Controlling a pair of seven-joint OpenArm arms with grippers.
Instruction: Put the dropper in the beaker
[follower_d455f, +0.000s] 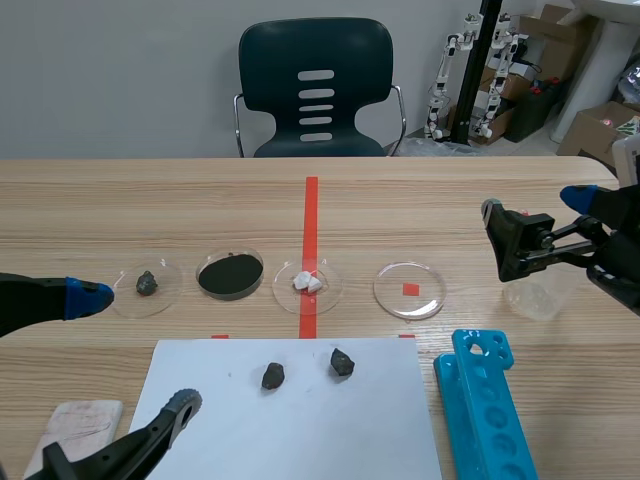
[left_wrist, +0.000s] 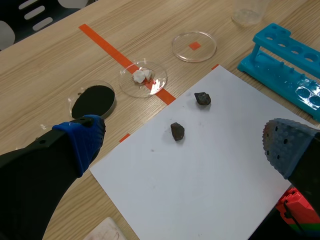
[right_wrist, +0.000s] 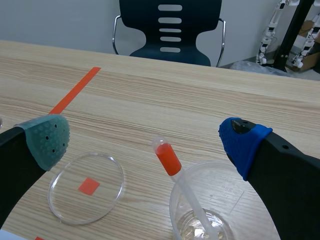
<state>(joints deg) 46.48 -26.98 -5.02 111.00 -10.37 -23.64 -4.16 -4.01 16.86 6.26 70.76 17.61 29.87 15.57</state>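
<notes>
Well open, empty: right claw (right_wrist: 145, 142) over beaker (right_wrist: 222, 185).

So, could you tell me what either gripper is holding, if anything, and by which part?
Nothing is held. The left gripper and the right gripper are both open; the dropper leans in the beaker, untouched.

Looks to me like a lab, prob. a robotics lab dressed w/ chem-type props. On the wood table (follower_d455f: 150, 200) I've got petri dishes (follower_d455f: 409, 289) w/ samples, a blue tube rack (follower_d455f: 483, 410), a clear beaker (follower_d455f: 540, 293) w/ a dropper (right_wrist: 168, 159) in it, and rock bits (follower_d455f: 342, 362) on white paper (follower_d455f: 300, 430). Behind it: an office chair (follower_d455f: 316, 90), white jointed robot arms by a black pole (follower_d455f: 487, 60), and cardboard boxes (follower_d455f: 598, 127).
</notes>
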